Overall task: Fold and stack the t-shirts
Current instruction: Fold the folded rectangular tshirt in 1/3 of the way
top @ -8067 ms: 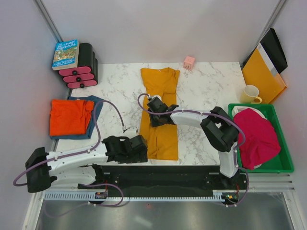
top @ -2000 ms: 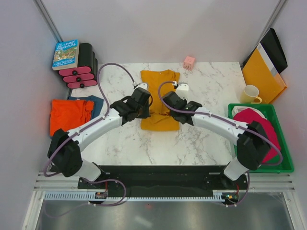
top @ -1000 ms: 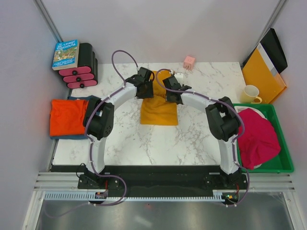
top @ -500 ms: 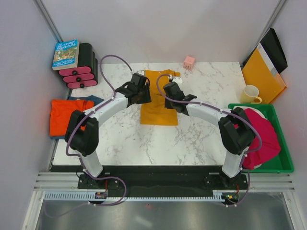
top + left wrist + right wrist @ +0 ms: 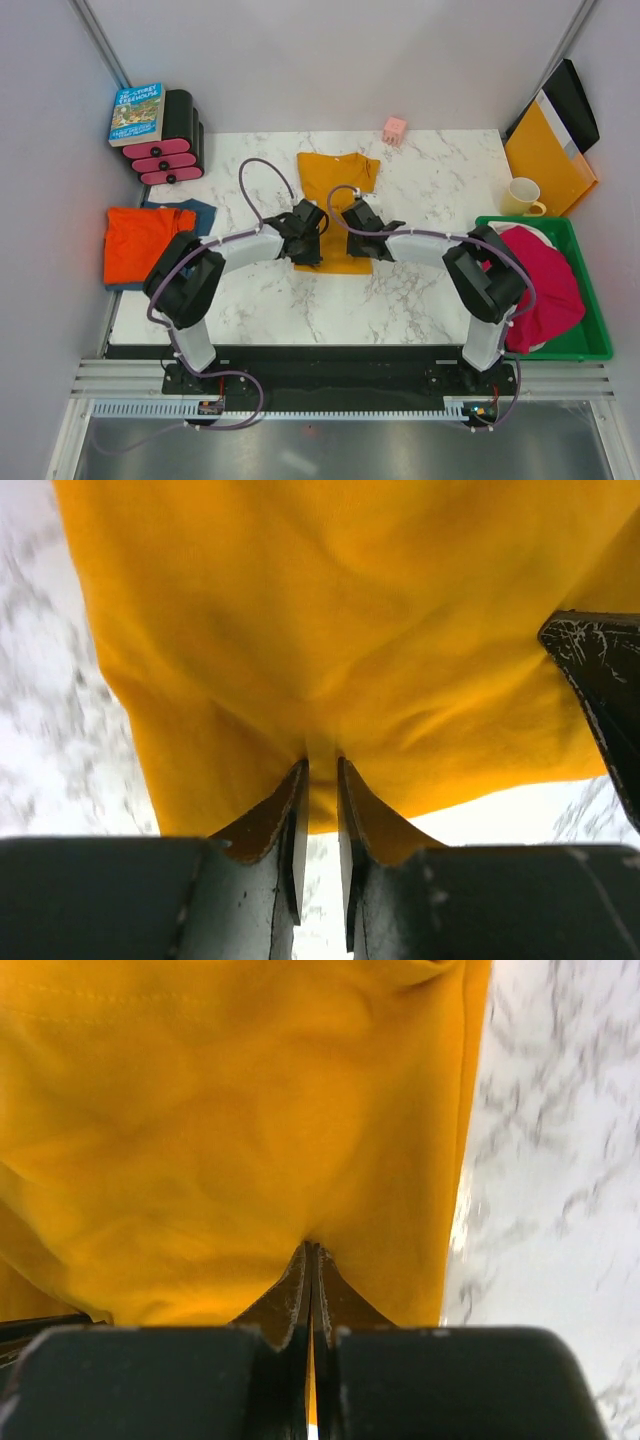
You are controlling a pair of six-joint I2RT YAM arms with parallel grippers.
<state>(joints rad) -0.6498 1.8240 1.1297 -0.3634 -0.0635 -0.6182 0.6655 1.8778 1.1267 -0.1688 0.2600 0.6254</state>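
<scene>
The left claw [image 5: 320,770] has its two fingers drawn almost together, only a thin slit between them, nipping a small fold of the mustard-yellow t-shirt [image 5: 335,180] at the tips. Just to its right, the right claw [image 5: 311,1250] is pressed fully closed on another pinch of the same cloth. Both pinches sit near the shirt's near edge, and in each wrist view the yellow fabric spreads out beyond the fingertips, lifted and creased where it is gripped. The rest of the shirt lies flat on the marble table [image 5: 440,190], stretching away from the claws toward the far side. Well off to the left claw's left, the red-orange t-shirt [image 5: 145,240] lies folded on top of the dusty blue t-shirt [image 5: 200,212], whose corner peeks out behind it. Well off to the right claw's right, the magenta-pink t-shirt [image 5: 540,285] is heaped in a green bin [image 5: 590,345].
</scene>
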